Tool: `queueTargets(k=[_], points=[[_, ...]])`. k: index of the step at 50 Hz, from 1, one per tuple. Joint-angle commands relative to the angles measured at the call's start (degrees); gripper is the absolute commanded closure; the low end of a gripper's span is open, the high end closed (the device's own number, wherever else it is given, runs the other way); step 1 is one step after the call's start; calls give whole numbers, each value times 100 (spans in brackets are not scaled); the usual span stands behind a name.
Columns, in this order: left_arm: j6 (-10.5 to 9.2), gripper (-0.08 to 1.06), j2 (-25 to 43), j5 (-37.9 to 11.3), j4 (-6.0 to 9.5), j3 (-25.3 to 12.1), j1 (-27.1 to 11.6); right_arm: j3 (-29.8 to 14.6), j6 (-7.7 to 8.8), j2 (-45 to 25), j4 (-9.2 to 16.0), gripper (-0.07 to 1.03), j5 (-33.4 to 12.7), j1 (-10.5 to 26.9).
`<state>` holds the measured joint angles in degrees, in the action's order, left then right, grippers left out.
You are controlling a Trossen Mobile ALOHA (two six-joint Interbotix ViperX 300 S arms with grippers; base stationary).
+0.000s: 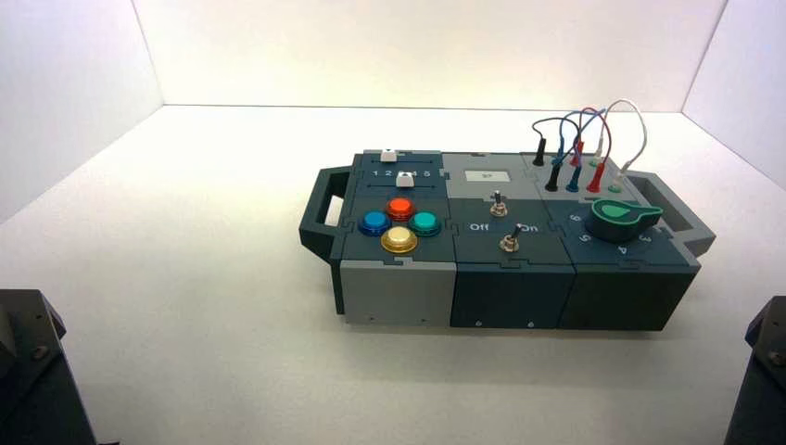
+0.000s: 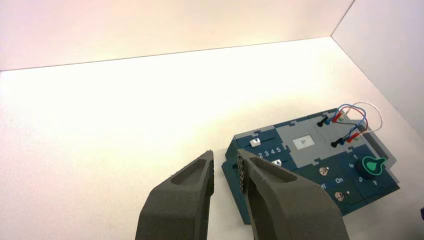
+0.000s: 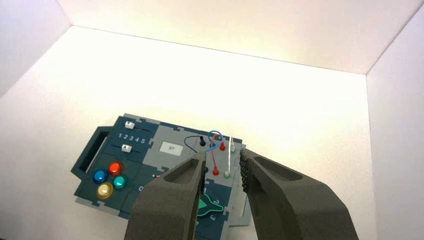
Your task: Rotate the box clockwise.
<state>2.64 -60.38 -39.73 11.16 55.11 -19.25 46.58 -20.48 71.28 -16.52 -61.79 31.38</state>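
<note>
Box: long dark teal-and-grey panel box [image 1: 510, 250], lying flat on the pale tabletop [image 1: 222, 306], right of centre in the high view, its long near side facing the arms
Handles: one at each end, left [image 1: 326, 209] and right [image 1: 681, 218], neither touched by a gripper
Buttons: four round ones at the near left of the top, red [image 1: 400, 208] farthest from the arms, blue [image 1: 374, 222] to the left, green [image 1: 424, 223] to the right, yellow [image 1: 399, 240] nearest
Sliders: two with white caps [image 1: 388, 156] [image 1: 405, 180], beyond the buttons, with a row reading 1 2 3 4 5 between them
Display: small pale window [image 1: 488, 176] on the grey middle panel (its figures are too small to tell)
Switches: two metal toggles [image 1: 499, 206] [image 1: 510, 241] in the middle, near the lettering "On"
Knob: green dial [image 1: 621, 218] at the near right
Wires: black, blue, red and white [image 1: 640, 125], arching over plugs at the far right
Left gripper [image 2: 225, 157]: off the near left of the box, jaws a little apart with nothing between them (a narrow gap, but a gap)
Right gripper [image 3: 224, 157]: off the near right, jaws spread, pinching nothing
</note>
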Motion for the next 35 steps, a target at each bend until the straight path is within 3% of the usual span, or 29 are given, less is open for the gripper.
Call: queueTargets(k=[1,19,35], points=[[-18,69,53,18,26,-114,26,-105,9,-79,-44,58,-62,9],[-9,69,185,-35,18,-158,26,-123,18,-79,-62,58,-167,9],[158,69,1204,-62,0,-501,26,-272,62,-1072,-53,57,-255,9]])
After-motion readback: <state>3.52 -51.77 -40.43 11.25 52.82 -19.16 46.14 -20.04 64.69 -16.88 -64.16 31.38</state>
